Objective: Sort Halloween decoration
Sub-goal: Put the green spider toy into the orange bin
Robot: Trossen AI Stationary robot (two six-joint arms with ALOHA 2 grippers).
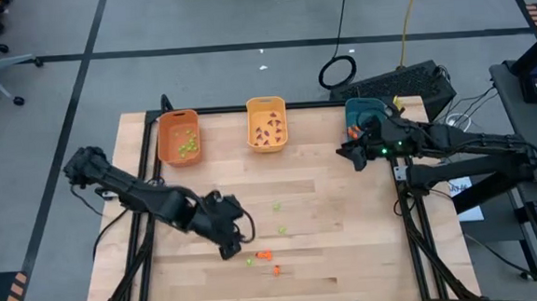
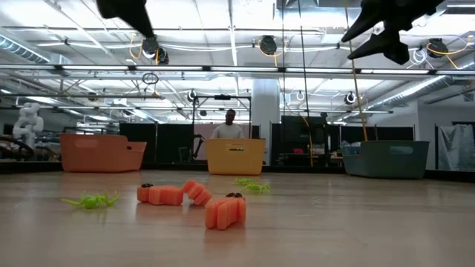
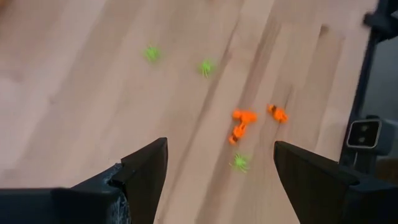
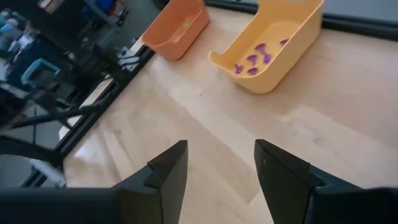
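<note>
Loose Halloween decoration lies on the wooden table near its front: orange trinkets [image 1: 265, 254] [image 3: 244, 116] [image 2: 225, 211] and light green ones [image 1: 283, 229] [image 3: 240, 162] [image 2: 90, 200]. More green trinkets lie in the orange bin [image 1: 178, 137], and purple ones [image 4: 252, 60] in the yellow bin [image 1: 266, 124]. My left gripper [image 1: 229, 239] [image 3: 221, 168] hangs open above the table, just left of the loose trinkets, touching nothing. My right gripper [image 1: 353, 151] [image 4: 221, 165] is open and empty, raised beside the teal bin [image 1: 362, 117].
The three bins stand in a row along the table's far edge. A black frame [image 1: 408, 217] runs along the table's sides. Bare wood lies between the bins and the loose trinkets. A person [image 2: 230, 127] stands in the room beyond the table.
</note>
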